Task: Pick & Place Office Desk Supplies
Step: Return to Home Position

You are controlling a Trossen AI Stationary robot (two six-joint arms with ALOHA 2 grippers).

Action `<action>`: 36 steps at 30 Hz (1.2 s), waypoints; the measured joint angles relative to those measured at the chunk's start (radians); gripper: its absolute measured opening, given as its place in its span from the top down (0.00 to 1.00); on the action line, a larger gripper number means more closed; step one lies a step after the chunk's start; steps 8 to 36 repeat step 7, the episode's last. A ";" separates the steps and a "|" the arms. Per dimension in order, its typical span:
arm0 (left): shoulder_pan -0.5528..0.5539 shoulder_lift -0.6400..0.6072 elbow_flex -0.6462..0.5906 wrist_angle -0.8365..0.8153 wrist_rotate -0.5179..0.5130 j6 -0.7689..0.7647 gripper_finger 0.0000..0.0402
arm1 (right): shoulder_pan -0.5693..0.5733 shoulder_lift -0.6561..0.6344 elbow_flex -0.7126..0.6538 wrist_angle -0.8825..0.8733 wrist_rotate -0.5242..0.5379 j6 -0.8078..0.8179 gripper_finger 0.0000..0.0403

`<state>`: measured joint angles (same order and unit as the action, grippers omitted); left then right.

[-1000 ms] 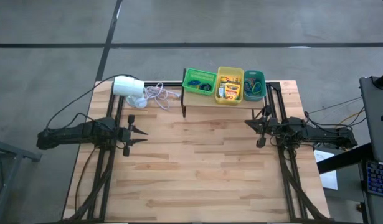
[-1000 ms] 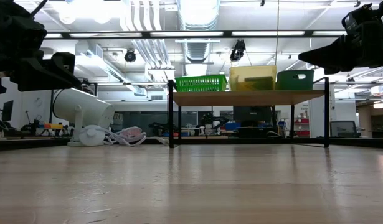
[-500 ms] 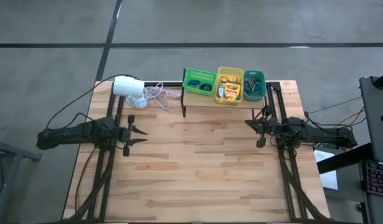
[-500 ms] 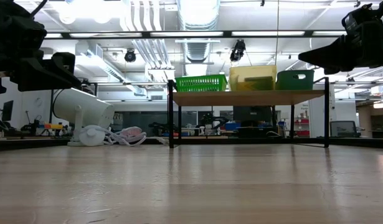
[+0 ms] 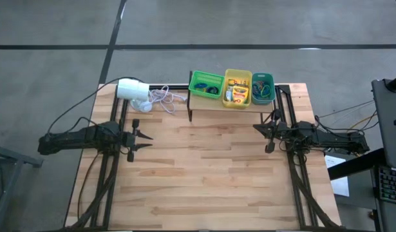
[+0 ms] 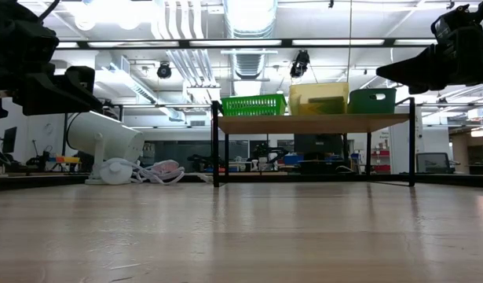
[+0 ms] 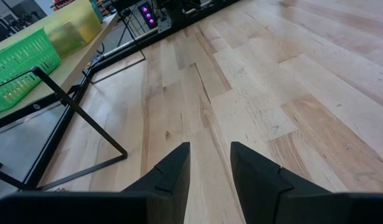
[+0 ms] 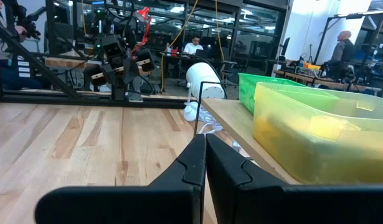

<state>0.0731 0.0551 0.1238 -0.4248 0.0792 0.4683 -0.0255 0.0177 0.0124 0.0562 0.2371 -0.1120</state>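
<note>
The office desk supplies lie in three bins on a low shelf [image 5: 225,103] at the table's far edge. Dark rubber-band loops sit in the green bin [image 5: 206,84]. Crayon boxes fill the yellow bin [image 5: 237,88]. Coloured loops are in the teal bin [image 5: 263,87]. My left gripper [image 5: 148,140] hovers above the table's left side, open, with only bare wood between its fingers [image 7: 210,165]. My right gripper [image 5: 257,129] hovers above the right side, near the shelf's right legs, shut on nothing [image 8: 205,155].
A white cylinder [image 5: 132,90] with a thin white cord [image 5: 162,98] lies at the far left of the table, beside the shelf. The wide wooden tabletop [image 5: 204,174] stretches between the two arms and toward the near edge. People show in the room beyond the table.
</note>
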 joint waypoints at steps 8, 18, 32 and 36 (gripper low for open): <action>0.000 0.000 0.000 0.000 0.000 0.000 0.71 | 0.000 0.000 0.000 0.000 0.000 0.000 0.98; 0.000 0.000 0.000 0.000 0.000 0.000 0.71 | 0.000 0.000 0.000 0.000 0.000 0.000 0.98; 0.000 0.000 0.000 0.000 0.000 0.000 0.71 | 0.000 0.000 0.000 0.000 0.000 0.000 0.98; 0.000 0.000 0.000 0.000 0.000 0.000 0.71 | 0.000 0.000 0.000 0.000 0.000 0.000 0.98</action>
